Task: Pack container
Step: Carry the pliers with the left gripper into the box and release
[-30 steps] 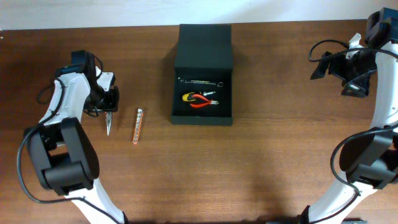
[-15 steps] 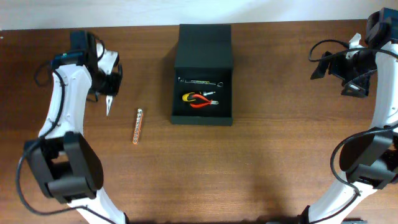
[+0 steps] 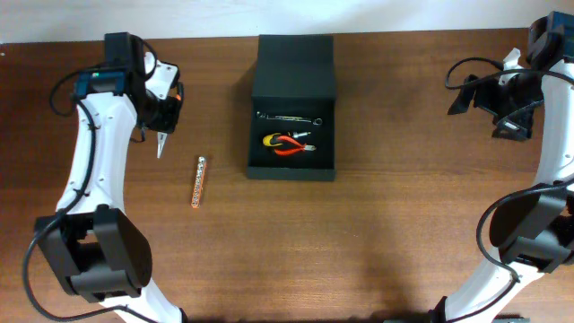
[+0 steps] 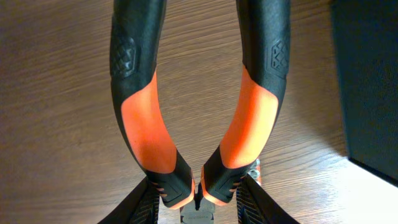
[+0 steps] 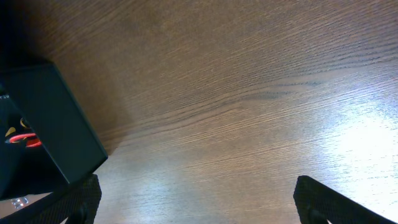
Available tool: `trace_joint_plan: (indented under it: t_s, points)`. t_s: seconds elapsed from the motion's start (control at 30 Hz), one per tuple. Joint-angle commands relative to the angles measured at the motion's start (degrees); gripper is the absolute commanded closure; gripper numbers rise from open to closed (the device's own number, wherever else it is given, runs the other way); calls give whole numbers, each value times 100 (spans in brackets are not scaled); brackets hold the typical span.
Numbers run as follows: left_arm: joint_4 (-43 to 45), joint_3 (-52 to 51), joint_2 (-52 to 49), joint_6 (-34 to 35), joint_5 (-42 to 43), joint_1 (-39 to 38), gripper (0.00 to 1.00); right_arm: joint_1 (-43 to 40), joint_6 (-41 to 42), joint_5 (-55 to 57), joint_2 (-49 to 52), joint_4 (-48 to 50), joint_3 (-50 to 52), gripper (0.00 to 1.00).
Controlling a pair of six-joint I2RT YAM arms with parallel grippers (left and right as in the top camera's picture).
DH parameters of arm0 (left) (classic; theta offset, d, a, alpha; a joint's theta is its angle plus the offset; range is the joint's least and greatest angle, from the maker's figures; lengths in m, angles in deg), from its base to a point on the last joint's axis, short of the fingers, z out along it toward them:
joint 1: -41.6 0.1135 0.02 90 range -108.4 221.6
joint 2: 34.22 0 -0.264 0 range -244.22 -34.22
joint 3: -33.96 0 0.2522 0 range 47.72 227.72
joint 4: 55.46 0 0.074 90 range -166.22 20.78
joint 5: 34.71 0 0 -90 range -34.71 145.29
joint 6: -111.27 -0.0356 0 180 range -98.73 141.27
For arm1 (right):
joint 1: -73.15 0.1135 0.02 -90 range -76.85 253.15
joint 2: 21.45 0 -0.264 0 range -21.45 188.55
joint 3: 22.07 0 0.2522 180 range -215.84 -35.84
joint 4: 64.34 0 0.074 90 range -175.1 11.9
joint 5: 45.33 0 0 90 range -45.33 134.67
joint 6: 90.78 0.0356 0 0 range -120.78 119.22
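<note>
**A:** Container [image 3: 296,65] first: where is it, and what's in it?

**B:** It sits at the middle of the counter [image 3: 359,233], toward the far edge. It is open, with the lid flap laid back. Red pliers [image 3: 287,144] and a wrench [image 3: 289,117] already lie inside.

**A:** What changed in the last second?

**B:** Only the left arm. The orange pliers [image 4: 140,124] hung nose-down just beside the striped stick [image 3: 199,179]. The left jaws are closed on them near the joint and have drawn them toward the far edge, away from the stick. They look clear of the counter.

**A:** And the right side?

**B:** The right jaws stand wide open, holding nothing. They are parked well off to the right and have not shifted.

**A:** What does that mean for the packing?

**B:** I'd judge the pick finished and the carry just starting. The pliers are still well left of the container, so the arm has to swing right, over the near wall, before letting go. The stick is left for a later trip.
</note>
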Motion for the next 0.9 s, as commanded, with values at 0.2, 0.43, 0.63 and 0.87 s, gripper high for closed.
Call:
trace_joint_plan:
  t_s: [0.2,0.43,0.63,0.87]
  points:
    - [-2,214,83,-710,20,-837,98,-4,24,-52,-13,-4,20,1]
    - [81,308,83,-1768,22,-1670,98,-4,24,-50,-13,-7,20,1]
    - [525,306,76,-2721,26,-2428,98,-4,24,-50,-13,-96,20,1]
    - [822,293,-31,-3244,28,-2955,98,-4,22,-48,-13,-177,20,1]
